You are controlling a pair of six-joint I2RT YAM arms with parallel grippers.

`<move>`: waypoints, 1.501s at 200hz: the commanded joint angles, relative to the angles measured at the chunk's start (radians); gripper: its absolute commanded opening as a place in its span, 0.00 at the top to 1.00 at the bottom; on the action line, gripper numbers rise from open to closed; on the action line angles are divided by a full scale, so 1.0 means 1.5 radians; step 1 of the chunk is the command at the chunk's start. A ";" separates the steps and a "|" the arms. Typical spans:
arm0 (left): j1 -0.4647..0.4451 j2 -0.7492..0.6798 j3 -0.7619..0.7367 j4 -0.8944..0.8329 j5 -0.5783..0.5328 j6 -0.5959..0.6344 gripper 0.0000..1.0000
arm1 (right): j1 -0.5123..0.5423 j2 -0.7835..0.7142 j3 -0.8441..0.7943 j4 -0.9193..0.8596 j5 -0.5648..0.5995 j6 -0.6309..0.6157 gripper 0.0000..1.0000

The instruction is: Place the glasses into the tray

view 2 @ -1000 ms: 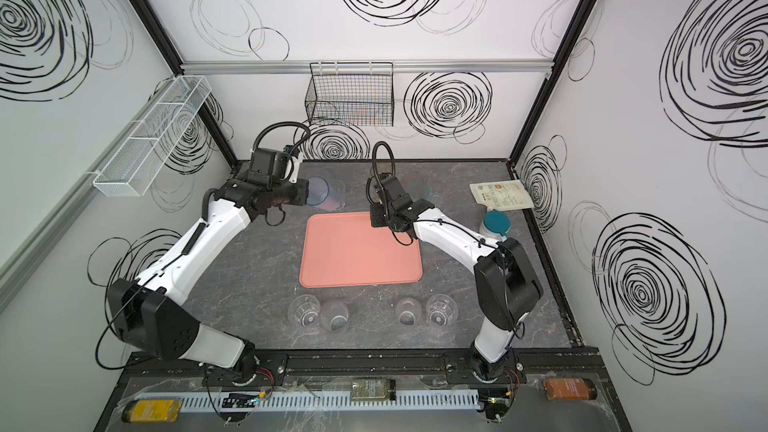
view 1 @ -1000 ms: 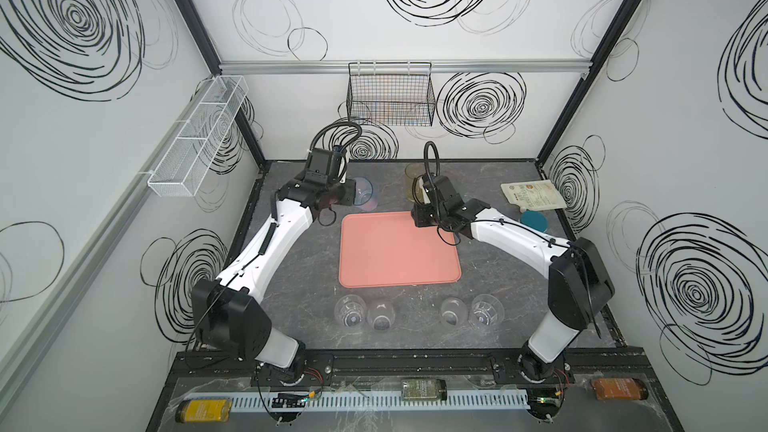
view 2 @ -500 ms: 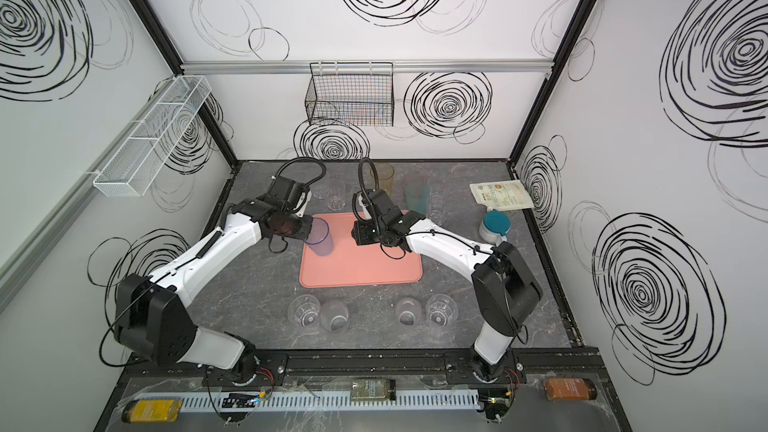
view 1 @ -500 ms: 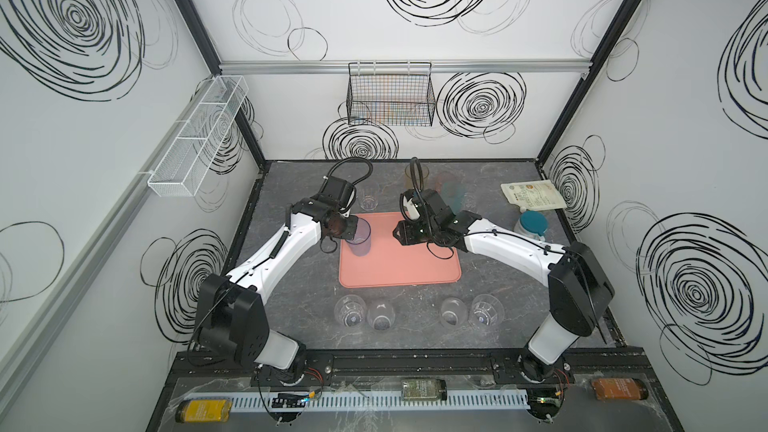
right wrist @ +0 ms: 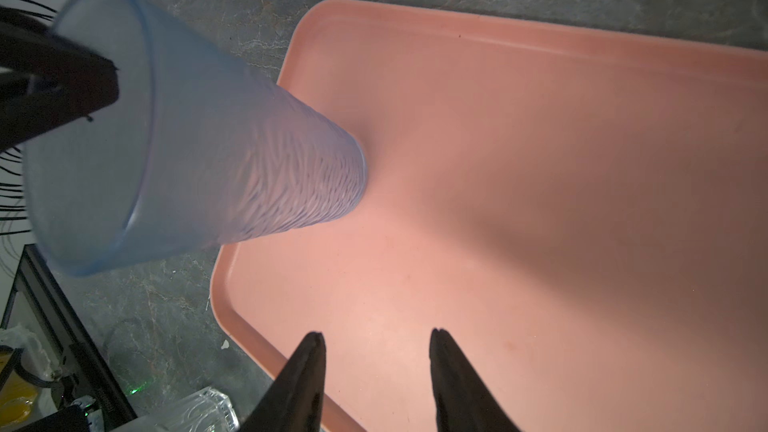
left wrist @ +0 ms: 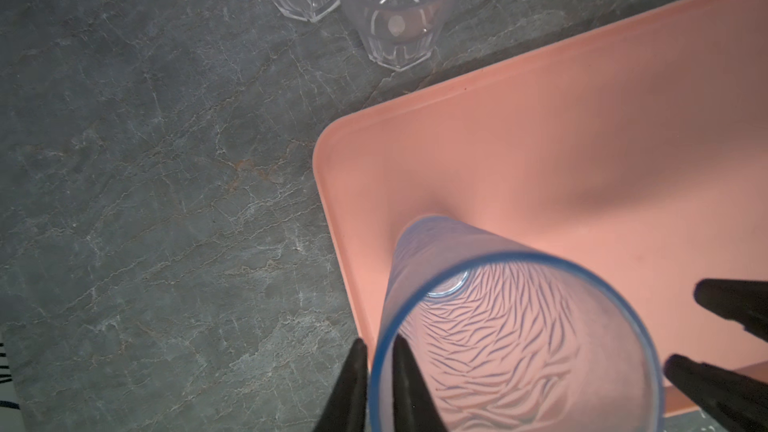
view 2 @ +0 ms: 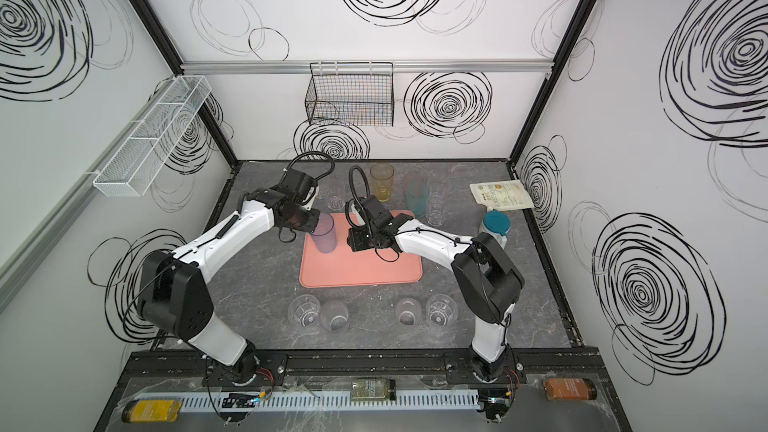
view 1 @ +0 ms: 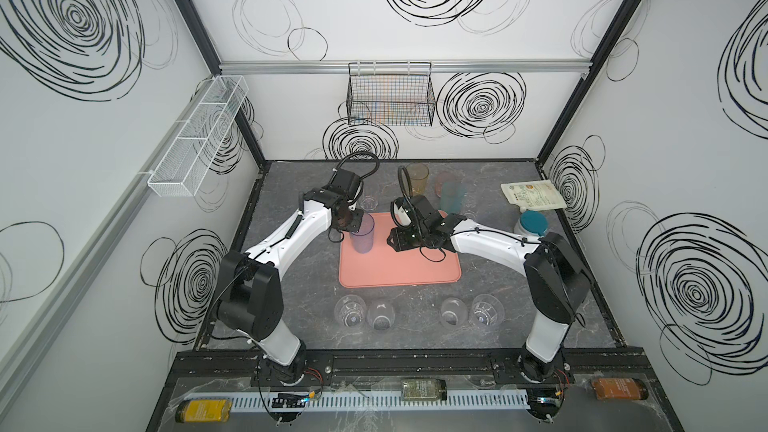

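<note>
Salmon-pink plastic tray [view 1: 399, 272] lies mid-surface, long side running left to right, on the grey marbled surface [view 1: 415, 342]. Blue tumbler [view 1: 362, 234], wall ribbed, stands upright in the tray's far-left corner with its base on the tray floor, just inside the low rim. Left fingers [left wrist: 353, 388] straddle its lip on the far-left side, one outside the wall and one inside, close on either side. Cannot tell whether they press the wall or stand just off it. Right fingers [right wrist: 303, 380] are apart with nothing between them, hanging over the tray floor just right of the blue tumbler and not touching it. The other glasses are all off the tray. On the near side: a near-left pair of clear tumblers [view 1: 350, 311] and a near-right pair of clear tumblers [view 1: 486, 311]. At the far side: amber tumbler [view 1: 417, 178], teal tumbler [view 1: 453, 197] to its right, pink tumbler [view 1: 444, 181] partly hidden behind the teal. Two clear tumblers sit just beyond the tray's far-left corner, another clear tumbler [view 2: 434, 211] by its far-right corner. Far right of the surface: printed pouch [view 1: 532, 197] lying flat, teal-lidded jar [view 1: 530, 224] just near of it. Black wire basket [view 1: 390, 97] hangs on the far wall, white mesh basket [view 1: 199, 139] on the left wall
</note>
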 commanded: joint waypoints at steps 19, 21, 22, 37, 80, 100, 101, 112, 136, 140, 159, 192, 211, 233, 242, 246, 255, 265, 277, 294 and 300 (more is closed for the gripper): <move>0.002 -0.022 0.006 0.057 -0.001 -0.019 0.71 | 0.045 0.006 -0.034 0.122 0.033 -0.039 0.52; 0.002 -0.024 0.006 0.059 0.000 -0.020 0.70 | 0.048 0.006 -0.038 0.130 0.035 -0.040 0.52; 0.002 -0.025 0.005 0.061 0.000 -0.020 0.70 | 0.050 0.006 -0.040 0.133 0.036 -0.040 0.52; 0.014 -0.051 -0.005 0.087 0.022 -0.031 0.65 | 0.063 0.005 -0.070 0.191 0.049 -0.033 0.49; 0.094 -0.179 -0.096 0.238 0.110 -0.101 0.52 | 0.092 0.041 -0.095 0.298 0.107 -0.006 0.44; 0.135 -0.241 -0.181 0.345 0.099 -0.148 0.44 | 0.095 0.057 -0.108 0.344 0.135 -0.003 0.43; 0.138 -0.244 -0.186 0.351 0.098 -0.150 0.44 | 0.095 0.058 -0.108 0.346 0.136 -0.002 0.43; 0.160 -0.266 -0.236 0.401 0.086 -0.185 0.37 | 0.094 0.074 -0.104 0.356 0.137 -0.004 0.42; 0.212 -0.274 -0.310 0.458 0.090 -0.255 0.34 | 0.092 0.108 -0.080 0.356 0.135 -0.013 0.42; 0.219 -0.272 -0.317 0.463 0.093 -0.262 0.34 | 0.092 0.113 -0.078 0.356 0.134 -0.014 0.43; 0.240 -0.254 -0.344 0.483 0.125 -0.283 0.33 | 0.091 0.131 -0.070 0.362 0.132 -0.017 0.43; 0.242 -0.236 -0.386 0.510 0.112 -0.306 0.33 | 0.081 0.168 -0.041 0.363 0.126 -0.023 0.44; 0.240 -0.223 -0.414 0.536 0.095 -0.318 0.33 | 0.075 0.192 -0.014 0.356 0.115 -0.024 0.45; 0.239 -0.190 -0.422 0.540 0.102 -0.319 0.33 | 0.072 0.220 0.016 0.347 0.108 -0.023 0.45; 0.239 -0.177 -0.426 0.545 0.109 -0.323 0.33 | 0.072 0.229 0.027 0.343 0.108 -0.021 0.46; 0.240 -0.173 -0.429 0.548 0.113 -0.326 0.33 | 0.072 0.233 0.032 0.343 0.107 -0.020 0.46; 0.239 -0.165 -0.436 0.558 0.119 -0.334 0.33 | 0.072 0.241 0.043 0.341 0.109 -0.017 0.46; 0.239 -0.156 -0.443 0.569 0.126 -0.345 0.33 | 0.071 0.250 0.053 0.338 0.115 -0.011 0.46; 0.239 -0.144 -0.451 0.580 0.132 -0.358 0.33 | 0.070 0.261 0.065 0.333 0.120 -0.004 0.46; 0.238 -0.128 -0.453 0.586 0.143 -0.369 0.33 | 0.065 0.272 0.078 0.328 0.125 0.008 0.46; 0.237 -0.123 -0.453 0.586 0.146 -0.371 0.33 | 0.064 0.275 0.081 0.328 0.128 0.011 0.46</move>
